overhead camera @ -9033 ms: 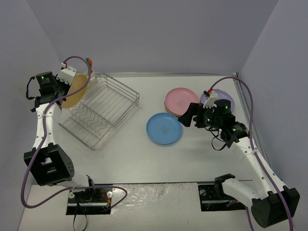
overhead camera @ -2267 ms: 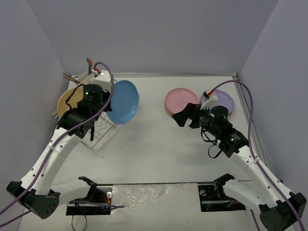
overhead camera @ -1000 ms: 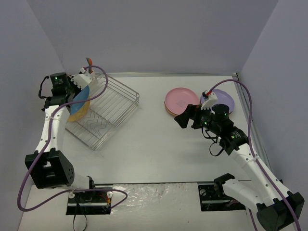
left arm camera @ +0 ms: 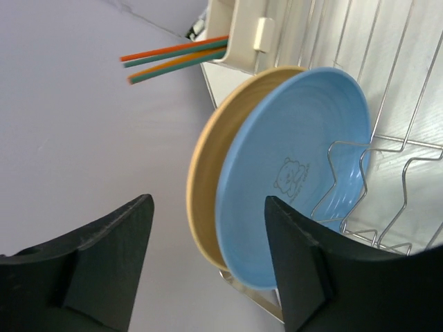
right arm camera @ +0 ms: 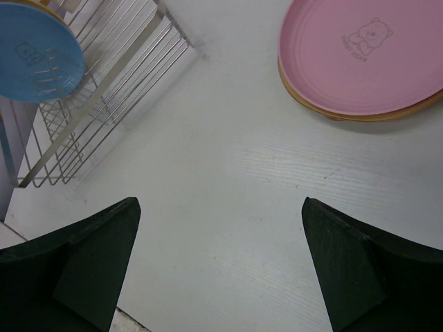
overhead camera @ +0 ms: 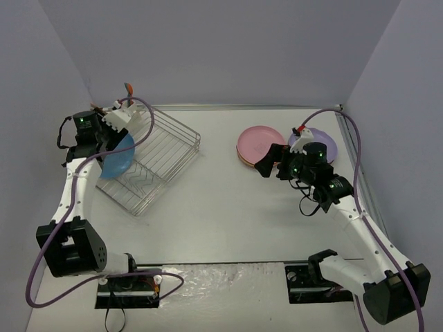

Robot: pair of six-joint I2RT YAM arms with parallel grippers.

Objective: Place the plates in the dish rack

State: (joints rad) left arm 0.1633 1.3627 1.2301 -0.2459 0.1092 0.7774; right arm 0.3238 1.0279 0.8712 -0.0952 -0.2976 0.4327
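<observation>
Left arm reaching along the left wall, forearm raised, wrist bent inward at the far-left corner of the dish rack (overhead camera: 163, 149); left gripper (left arm camera: 208, 207) facing the rack's end, its two fingers spread apart on either side of the blue plate's rim.

Right arm extended forward and angled leftward over the table (overhead camera: 228, 221); right gripper (right arm camera: 220, 204) hovering above bare tabletop just beside the plate stack, fingers wide apart and holding nothing.

Counts:
- arms, two;
- dish rack, one, of silver wire, lying askew at the far left;
- white caddy (left arm camera: 242, 34), one, clipped at the rack's corner, with several coloured sticks (left arm camera: 173, 59) projecting from it;
- plates, five in view.

Plates in the rack, two: blue plate (left arm camera: 297, 173) standing on edge in the wire slots, yellow plate (left arm camera: 204, 180) upright directly behind it, the pair close together.

Plates on the table, three: pink plate (right arm camera: 367, 52) stacked on a tan plate (right arm camera: 360, 114); purple plate (overhead camera: 325, 144) beside that stack, partly hidden by the right arm.
</observation>
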